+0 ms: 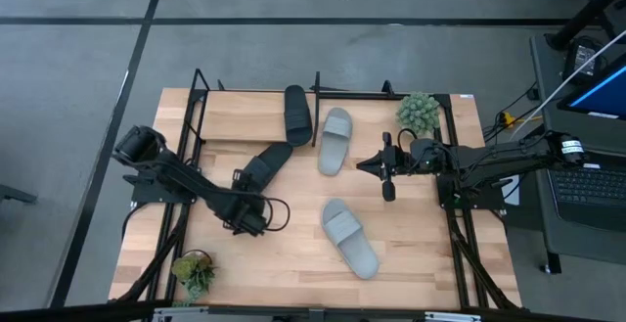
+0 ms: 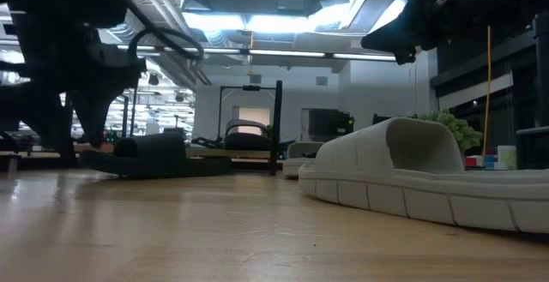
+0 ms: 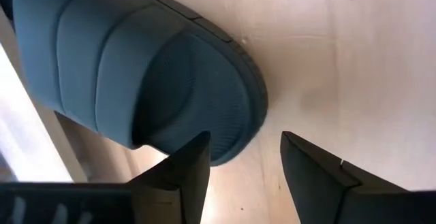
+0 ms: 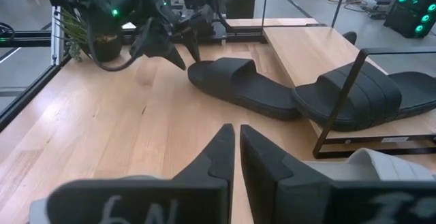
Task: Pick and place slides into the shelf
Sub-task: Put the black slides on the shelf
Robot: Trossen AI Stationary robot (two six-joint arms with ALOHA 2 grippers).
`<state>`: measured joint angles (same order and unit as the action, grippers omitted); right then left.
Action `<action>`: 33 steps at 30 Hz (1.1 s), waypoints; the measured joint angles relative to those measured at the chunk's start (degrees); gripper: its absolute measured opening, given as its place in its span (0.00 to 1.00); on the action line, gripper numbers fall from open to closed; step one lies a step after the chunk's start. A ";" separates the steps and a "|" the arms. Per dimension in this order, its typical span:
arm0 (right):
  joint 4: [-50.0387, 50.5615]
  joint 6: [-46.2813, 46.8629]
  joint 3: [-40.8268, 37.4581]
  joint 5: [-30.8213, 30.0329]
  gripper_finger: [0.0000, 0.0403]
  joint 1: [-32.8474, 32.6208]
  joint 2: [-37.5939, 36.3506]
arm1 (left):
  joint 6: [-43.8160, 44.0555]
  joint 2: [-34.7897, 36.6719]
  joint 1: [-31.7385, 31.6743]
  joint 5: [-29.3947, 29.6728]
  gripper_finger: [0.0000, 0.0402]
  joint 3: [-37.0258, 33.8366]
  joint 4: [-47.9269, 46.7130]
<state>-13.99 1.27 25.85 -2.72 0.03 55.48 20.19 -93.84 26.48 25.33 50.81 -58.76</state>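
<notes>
the shelf [image 1: 235, 116] runs along the upper edge of the worktop [image 1: 421, 263] in the high view. one black slide [image 1: 296, 114] lies on its board at the right end, and a grey slide [image 1: 335, 140] beside it lies wholly on the worktop, just right of the shelf. the board's left part is bare.

a second black slide [image 1: 266, 165] lies tilted on the worktop left of centre, just below the shelf edge. the other grey slide [image 1: 349, 237] lies lower centre, well apart from the rest, with open wood around it. small plants stand at the upper right [image 1: 419, 113] and lower left [image 1: 195, 269] corners.

the left gripper [image 1: 250, 216] sits low at left of centre, just below the tilted black slide; the left wrist view shows its jaws open, with that slide's end just beyond the tips, not gripped. the arm stretches in from the left edge.

the right gripper [image 1: 372, 165] reaches in from the right, between the two grey slides, above the worktop; its jaws are closed and hold nothing.
</notes>
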 joint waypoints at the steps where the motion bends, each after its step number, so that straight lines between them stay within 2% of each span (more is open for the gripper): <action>1: 0.03 0.00 0.00 0.00 0.07 0.00 0.00 | 0.03 -0.40 -0.04 0.14 0.42 0.00 0.02; 14: 0.23 -0.03 0.00 0.00 0.07 -0.02 0.00 | 0.27 -1.14 -2.27 0.09 0.40 0.00 2.19; 22: 2.27 -0.01 0.00 0.00 0.07 -0.02 0.02 | 0.67 -1.05 -2.86 -2.76 0.29 -3.51 6.48; 33: 2.24 0.08 0.00 0.00 0.07 -0.02 0.02 | 3.30 -0.99 -2.75 -1.08 0.12 -3.89 7.21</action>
<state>-11.75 1.34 25.85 -2.72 0.01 55.51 23.49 -94.83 23.73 24.25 46.92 -51.56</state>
